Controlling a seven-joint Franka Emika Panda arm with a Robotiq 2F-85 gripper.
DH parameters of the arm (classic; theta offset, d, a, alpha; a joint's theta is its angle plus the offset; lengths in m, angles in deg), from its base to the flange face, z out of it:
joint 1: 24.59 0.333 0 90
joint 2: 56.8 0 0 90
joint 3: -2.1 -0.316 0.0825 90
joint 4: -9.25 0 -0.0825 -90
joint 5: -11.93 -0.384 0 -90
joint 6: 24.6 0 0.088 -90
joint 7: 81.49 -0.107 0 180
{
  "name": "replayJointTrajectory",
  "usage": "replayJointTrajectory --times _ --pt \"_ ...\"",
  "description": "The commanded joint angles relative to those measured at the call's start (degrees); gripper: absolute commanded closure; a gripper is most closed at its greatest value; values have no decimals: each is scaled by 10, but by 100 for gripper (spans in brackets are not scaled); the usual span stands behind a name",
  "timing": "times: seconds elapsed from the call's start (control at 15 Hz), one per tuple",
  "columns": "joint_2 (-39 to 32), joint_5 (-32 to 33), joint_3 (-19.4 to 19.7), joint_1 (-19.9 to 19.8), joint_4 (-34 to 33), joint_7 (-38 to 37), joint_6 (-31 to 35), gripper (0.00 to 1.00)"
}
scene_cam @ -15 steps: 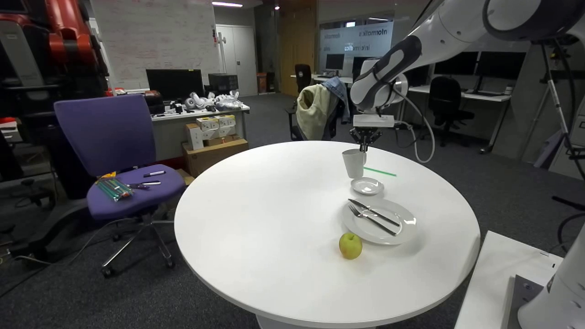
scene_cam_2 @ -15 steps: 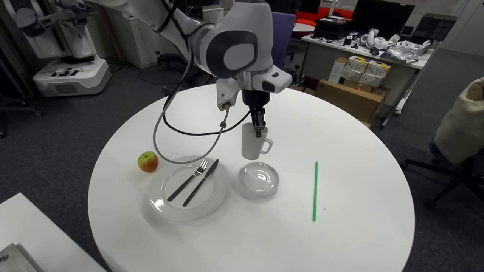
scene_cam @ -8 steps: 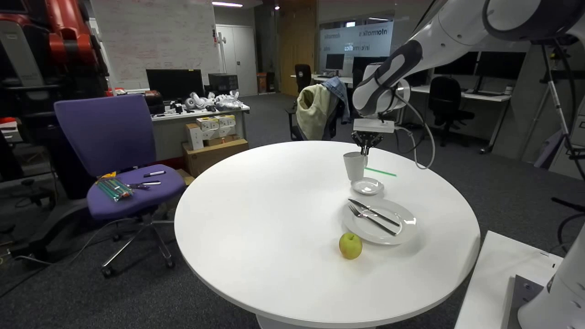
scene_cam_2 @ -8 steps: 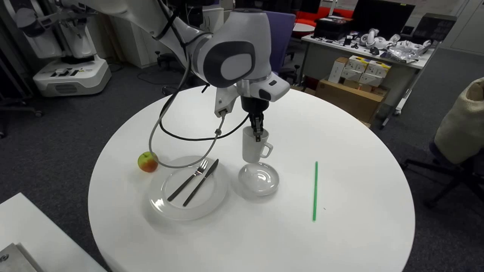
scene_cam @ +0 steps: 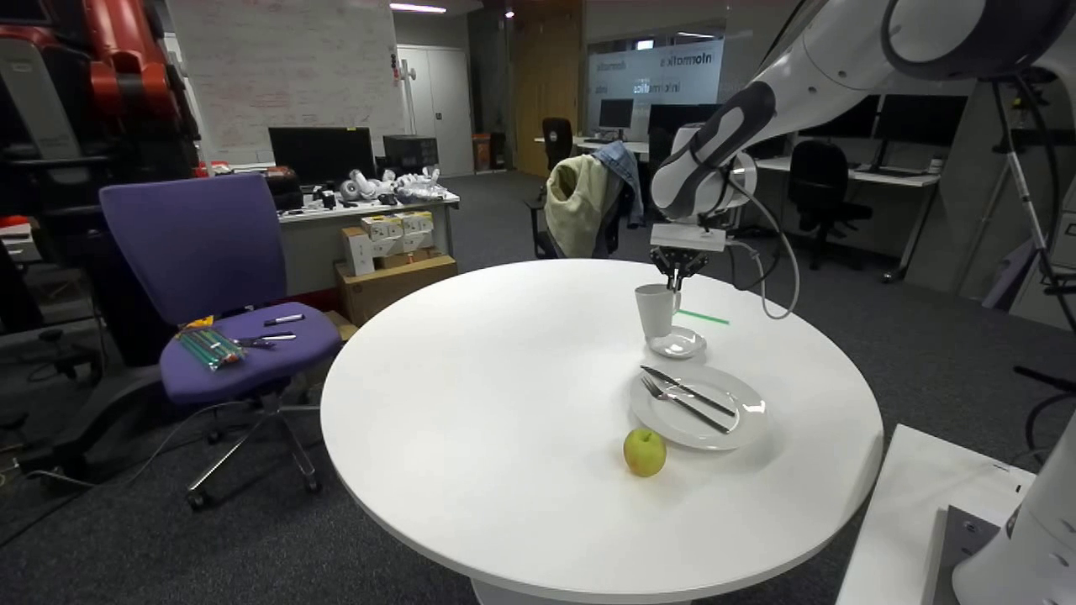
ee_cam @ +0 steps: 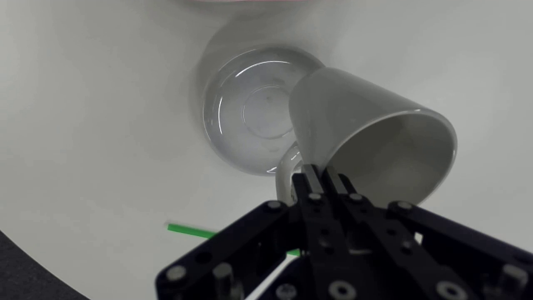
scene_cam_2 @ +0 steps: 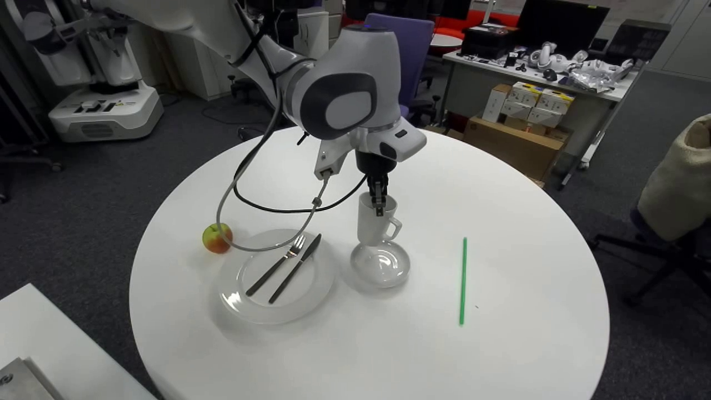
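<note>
Holding a white cup [scene_cam_2: 371, 225] with the hand [ee_cam: 320, 171] closed upon the wall: pinching at the rim, close beside the handle, only by the very tips. With the opening upward (visible far into the inside in the wrist view) and nearly upright in both exterior views. Placed over or against the edge of a small white saucer [scene_cam_2: 383, 266], and hiding a part of this saucer in the wrist view; touching or slightly apart, not possible to tell.

To notice just beside the saucer: a large white plate [scene_cam_2: 324, 278], with a fork [scene_cam_2: 275, 268] and a knife [scene_cam_2: 289, 278] side by side upon it. To mention near the rim of this plate, on the side away from the saucer: an apple [scene_cam: 645, 452], green and yellow (with also some red on the skin). To find on the opposite side of the saucer: a thin green stick [scene_cam_2: 463, 280], lying well apart from the plate. Under these things, a round white desk [scene_cam: 487, 378].

To see next to the desk in an exterior view: a purple chair [scene_cam: 197, 248] with a pen [scene_cam: 284, 319] upon the seat; farther back, a dark screen [scene_cam: 321, 155] and a brown box [scene_cam: 395, 286].
</note>
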Motion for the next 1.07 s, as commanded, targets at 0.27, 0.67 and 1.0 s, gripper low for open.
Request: replayJointTrajectory --times 0.27,0.67,1.0 --pt "-11 -18 5 -9 -13 -13 12 99" --pt "-3 -10 18 -7 0 -27 36 99" --pt "13 -19 21 -18 23 -8 38 99"
